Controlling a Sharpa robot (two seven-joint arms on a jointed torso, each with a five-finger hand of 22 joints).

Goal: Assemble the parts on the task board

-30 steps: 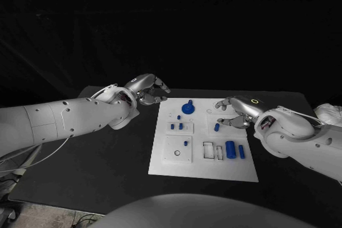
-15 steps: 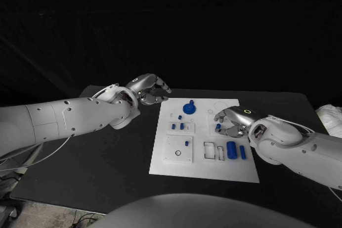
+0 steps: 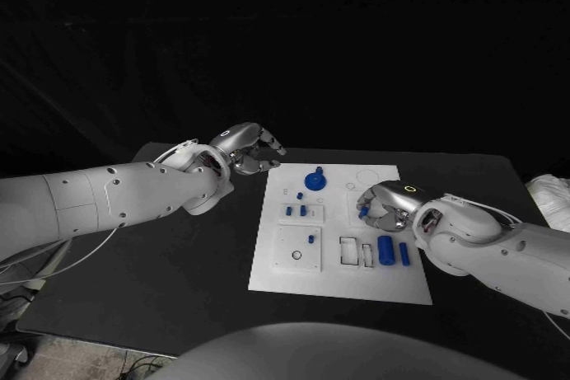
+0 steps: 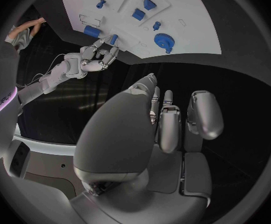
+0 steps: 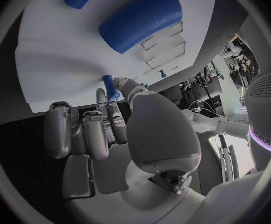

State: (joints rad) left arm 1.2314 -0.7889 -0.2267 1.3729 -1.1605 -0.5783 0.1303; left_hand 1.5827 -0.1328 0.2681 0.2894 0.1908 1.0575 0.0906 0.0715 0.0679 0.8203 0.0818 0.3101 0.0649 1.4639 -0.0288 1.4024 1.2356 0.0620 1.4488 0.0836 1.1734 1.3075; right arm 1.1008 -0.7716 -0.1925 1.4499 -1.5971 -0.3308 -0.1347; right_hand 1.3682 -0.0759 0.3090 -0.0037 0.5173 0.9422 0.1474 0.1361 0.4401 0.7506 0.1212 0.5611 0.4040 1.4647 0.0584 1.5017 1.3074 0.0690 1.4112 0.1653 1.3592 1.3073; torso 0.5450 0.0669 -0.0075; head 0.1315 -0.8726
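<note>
Fingers [image 5: 110, 115] of right hand [image 3: 387, 205] touching blue peg [image 5: 110, 86] on task board [image 3: 338, 279].

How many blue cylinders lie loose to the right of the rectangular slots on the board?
2. A thick cylinder lies right beside the rectangular slots; a thinner cylinder lies just right of it. The right hand may hide others.
</note>
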